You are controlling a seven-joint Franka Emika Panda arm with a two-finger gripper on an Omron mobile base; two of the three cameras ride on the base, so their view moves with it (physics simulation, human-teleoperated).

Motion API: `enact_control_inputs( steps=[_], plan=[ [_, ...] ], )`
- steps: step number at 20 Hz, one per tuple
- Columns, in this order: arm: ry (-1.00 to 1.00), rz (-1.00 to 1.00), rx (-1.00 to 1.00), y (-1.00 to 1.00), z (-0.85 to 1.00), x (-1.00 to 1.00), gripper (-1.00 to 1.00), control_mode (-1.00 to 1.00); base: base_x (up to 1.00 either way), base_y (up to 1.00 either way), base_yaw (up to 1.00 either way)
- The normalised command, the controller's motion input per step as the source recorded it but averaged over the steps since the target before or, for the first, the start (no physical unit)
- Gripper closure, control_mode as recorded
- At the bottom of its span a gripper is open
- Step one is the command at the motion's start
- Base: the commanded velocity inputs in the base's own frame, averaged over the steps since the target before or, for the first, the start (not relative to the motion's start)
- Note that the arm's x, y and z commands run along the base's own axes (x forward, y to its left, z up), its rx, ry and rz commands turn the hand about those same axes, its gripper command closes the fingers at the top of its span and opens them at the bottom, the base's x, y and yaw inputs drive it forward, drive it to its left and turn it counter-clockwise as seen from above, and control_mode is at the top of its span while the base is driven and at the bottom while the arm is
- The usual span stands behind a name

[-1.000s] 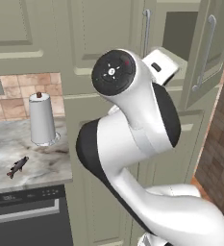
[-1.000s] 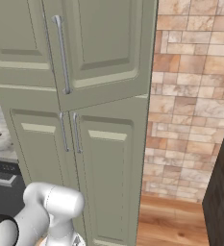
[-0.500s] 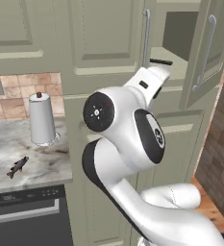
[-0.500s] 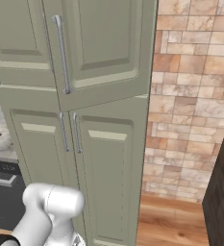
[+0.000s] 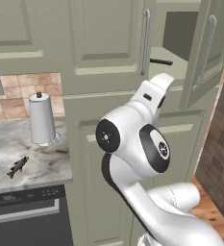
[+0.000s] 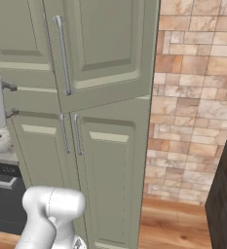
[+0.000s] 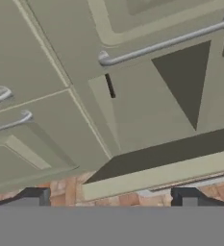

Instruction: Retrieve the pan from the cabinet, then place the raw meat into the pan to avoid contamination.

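Fingers are seen spread wide apart and empty, pointed at the cabinet, whose upper right door stands ajar. Inside, the pan's handle is glimpsed. The raw meat is left on the marble surface, near the paper-towel roll.
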Motion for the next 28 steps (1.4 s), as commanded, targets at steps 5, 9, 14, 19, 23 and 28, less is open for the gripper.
enact_control_inputs(
  steps=[5, 9, 14, 19, 23, 28],
  plan=[
    [0.08, -0.12, -0.13, -0.26, 0.01, 0.09, -1.0, -1.0, 0.0, 0.0, 0.0],
    [0.09, -0.12, -0.11, -0.16, 0.04, 0.11, -1.0, -1.0, 0.0, 0.0, 0.0],
    [0.08, -0.11, -0.08, -0.05, 0.09, 0.19, -1.0, -1.0, 0.0, 0.0, 0.0],
    [0.06, -0.1, -0.07, -0.05, 0.02, 0.29, -1.0, -1.0, 0.0, 0.0, 0.0],
    [0.02, -0.08, -0.05, -0.05, 0.0, 0.35, -1.0, -1.0, 0.0, 0.0, 0.0],
    [0.0, -0.05, -0.01, -0.08, 0.0, 0.27, -1.0, -1.0, 0.0, 0.0, 0.0]
  ],
)
